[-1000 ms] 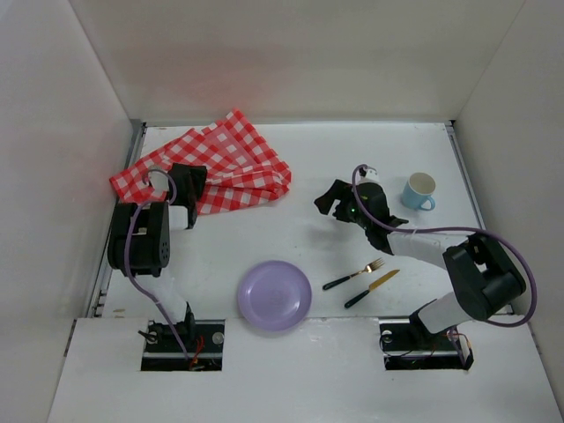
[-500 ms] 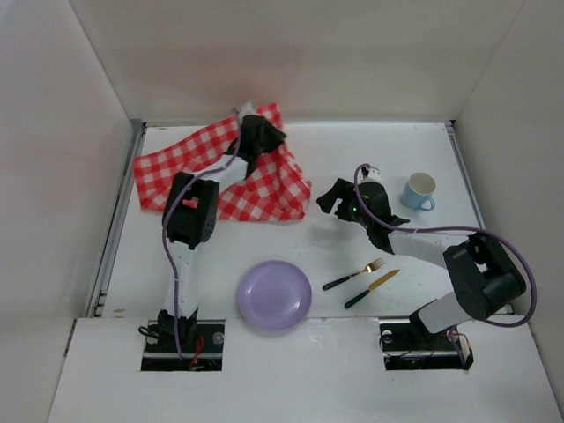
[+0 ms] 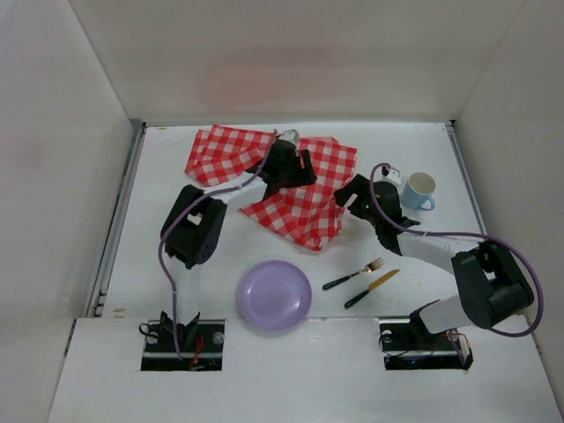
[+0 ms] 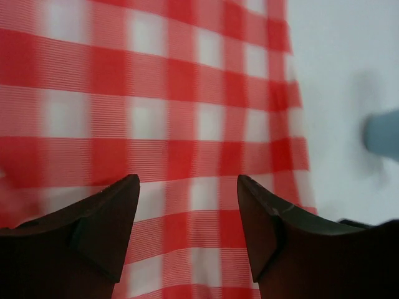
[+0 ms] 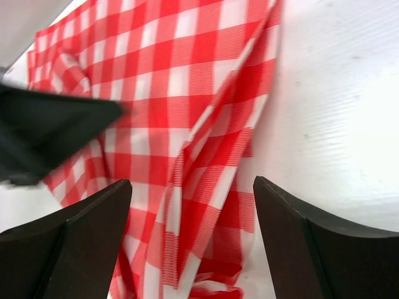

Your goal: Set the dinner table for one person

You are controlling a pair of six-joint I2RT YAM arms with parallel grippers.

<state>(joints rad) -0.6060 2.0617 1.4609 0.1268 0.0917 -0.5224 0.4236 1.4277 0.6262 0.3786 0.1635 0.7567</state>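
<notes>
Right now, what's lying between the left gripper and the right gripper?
The red-and-white checked cloth lies rumpled between the left gripper and the right gripper. The top external view shows this.

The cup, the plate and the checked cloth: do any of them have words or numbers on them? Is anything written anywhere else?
There is no text to read in any view.
The blue cup, the purple plate and the red-and-white checked cloth are bare of writing.
The fork, the knife and the white dinner table show no words, numbers or signs either.
</notes>
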